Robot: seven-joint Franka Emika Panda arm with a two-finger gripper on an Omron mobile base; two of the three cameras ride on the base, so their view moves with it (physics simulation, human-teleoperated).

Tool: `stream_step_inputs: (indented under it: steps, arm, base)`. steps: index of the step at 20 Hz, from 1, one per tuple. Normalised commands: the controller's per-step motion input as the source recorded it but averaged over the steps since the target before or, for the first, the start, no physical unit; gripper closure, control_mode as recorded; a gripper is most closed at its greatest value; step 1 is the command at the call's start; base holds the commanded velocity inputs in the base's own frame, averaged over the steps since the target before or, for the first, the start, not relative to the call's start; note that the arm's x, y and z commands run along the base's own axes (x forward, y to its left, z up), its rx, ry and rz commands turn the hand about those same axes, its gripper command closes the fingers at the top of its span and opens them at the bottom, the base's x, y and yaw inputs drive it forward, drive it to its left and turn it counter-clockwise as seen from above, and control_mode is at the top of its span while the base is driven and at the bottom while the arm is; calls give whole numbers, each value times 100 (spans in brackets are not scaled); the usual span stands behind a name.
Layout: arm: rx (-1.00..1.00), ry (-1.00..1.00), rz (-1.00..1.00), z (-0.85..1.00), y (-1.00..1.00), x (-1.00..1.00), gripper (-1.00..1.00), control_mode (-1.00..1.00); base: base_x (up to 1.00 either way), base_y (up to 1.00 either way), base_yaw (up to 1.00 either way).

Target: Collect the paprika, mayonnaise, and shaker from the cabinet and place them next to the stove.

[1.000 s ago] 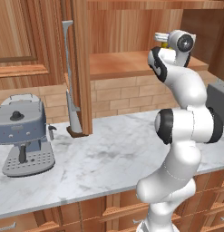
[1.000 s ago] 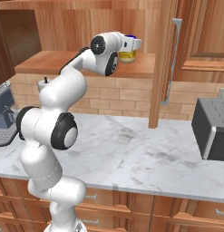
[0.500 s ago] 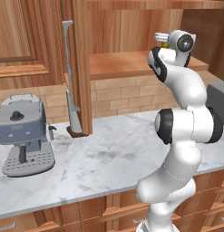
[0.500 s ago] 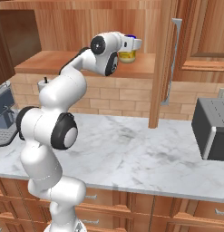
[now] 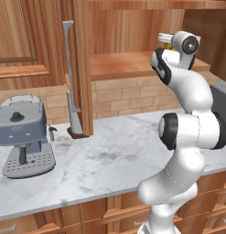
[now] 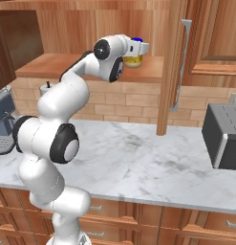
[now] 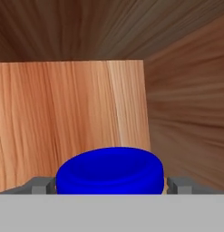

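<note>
Two fingertips [image 7: 41, 185] of my tool [image 7: 109, 185] stand spread either side of the mayonnaise [image 6: 133, 58], which sits on the cabinet [image 6: 67, 64] shelf, upper centre of the right base view. Risk: closing on the lid rim alone may tip the jar.

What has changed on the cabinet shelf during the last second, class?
The jar has shifted slightly toward the shelf's front. The pincer still reaches into the warm-brown wooden cabinet, fingertips either side of the squat yellowish mayonnaise jar with the blue lid, which stays on the shelf. Whether they press it cannot be told.
</note>
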Motion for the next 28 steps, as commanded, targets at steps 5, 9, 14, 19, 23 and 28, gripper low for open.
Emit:
stream_step_inputs:
  steps: [5, 9, 14, 19, 23, 28]
  arm:
    - [4, -7, 0, 0, 0, -44, 100, -100]
    - [5, -7, 0, 0, 0, -49, 100, -100]
    - [4, -7, 0, 0, 3, -53, 100, -100]
    - [2, -4, 0, 0, 10, -48, 100, -100]
    - [0, -3, 0, 0, 16, -40, 100, -100]
    - [0, -3, 0, 0, 13, -36, 100, -100]
  base:
    - [0, 0, 0]
    - [0, 0, 0]
    - [0, 0, 0]
    - [0, 0, 0]
    - [0, 0, 0]
    - [0, 0, 0]
